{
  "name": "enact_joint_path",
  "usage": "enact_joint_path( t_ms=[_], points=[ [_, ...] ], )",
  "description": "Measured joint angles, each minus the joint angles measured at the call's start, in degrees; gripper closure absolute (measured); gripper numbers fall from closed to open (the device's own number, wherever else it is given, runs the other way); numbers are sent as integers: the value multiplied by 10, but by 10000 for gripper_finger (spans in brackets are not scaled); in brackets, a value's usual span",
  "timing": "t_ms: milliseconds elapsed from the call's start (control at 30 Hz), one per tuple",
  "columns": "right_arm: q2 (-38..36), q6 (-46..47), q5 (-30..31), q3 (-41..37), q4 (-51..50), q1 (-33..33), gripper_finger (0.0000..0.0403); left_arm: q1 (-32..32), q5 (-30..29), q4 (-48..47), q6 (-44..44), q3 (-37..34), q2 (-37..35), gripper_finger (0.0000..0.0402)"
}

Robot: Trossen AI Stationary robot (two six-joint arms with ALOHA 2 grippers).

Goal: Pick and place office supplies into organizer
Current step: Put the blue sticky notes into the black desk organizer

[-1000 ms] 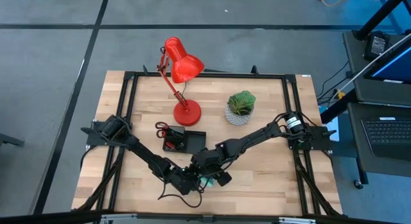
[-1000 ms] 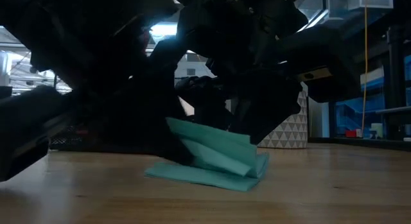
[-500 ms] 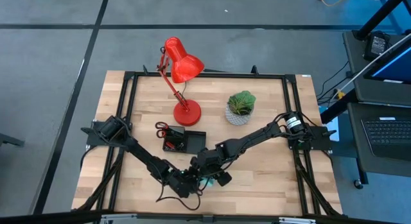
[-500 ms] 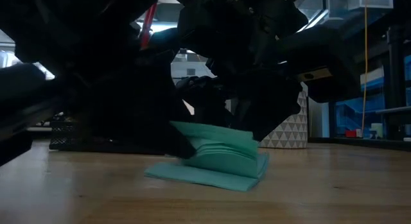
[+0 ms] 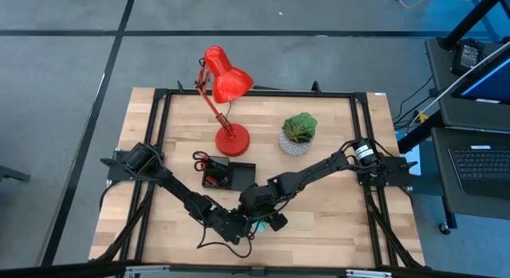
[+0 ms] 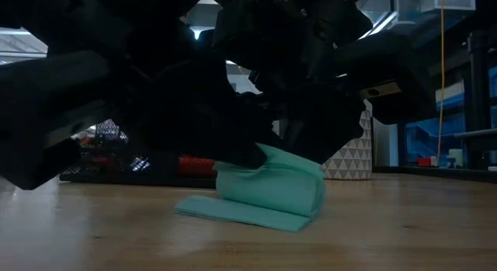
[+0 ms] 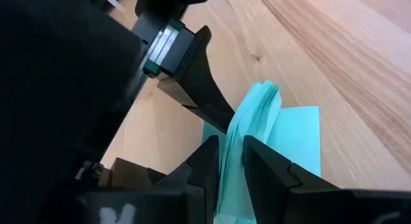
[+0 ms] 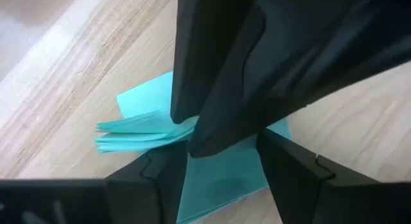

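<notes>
- Both arms meet at the near middle of the counter (image 5: 335, 206), where the teal sticky-note pad (image 6: 272, 195) lies half-fanned, its lowest sheets flat on the wood and its upper sheets lifted into a loose wad.
- The left tool (image 7: 230, 161) is nipped onto the raised edge of the pad: in the left wrist view the sheets run up between its two fingers, which stand nearly together with only the paper's thickness between them.
- The right tool (image 8: 215, 156) sits on the opposite side, its fingers spread wide and straddling the flat sheets; it appears to be pinning the pad down, not gripping it, though the left arm's dark finger hides the exact contact.
- The relation that matters: the pad lies directly between the two tools, and the organizer (image 5: 227, 174), with red-handled scissors (image 5: 201, 159) at its far-left corner, sits just beyond them toward the lamp (image 5: 223, 91) and slightly left, so it looks nearer the left arm's side.
- By that layout the left arm looks the likelier carrier, with a short lift away from the camera; the fanned sheets may splay or slip free unless the pinch takes the whole stack.
- The potted plant (image 5: 299, 133) stands well clear to the right.
</notes>
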Motion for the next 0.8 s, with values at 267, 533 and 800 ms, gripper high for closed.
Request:
enact_joint_path(
  t_ms=[267, 533, 800],
  points=[
    [0, -2, 1, 0, 0, 0, 209, -1, 5, 6, -6, 0, 0, 336],
    [0, 0, 2, 0, 0, 0, 209, -2, 18, 13, -30, 0, 0, 336],
    [0, 2, 0, 0, -1, 0, 209, -2, 29, -47, -35, 0, 0, 336]
  ],
)
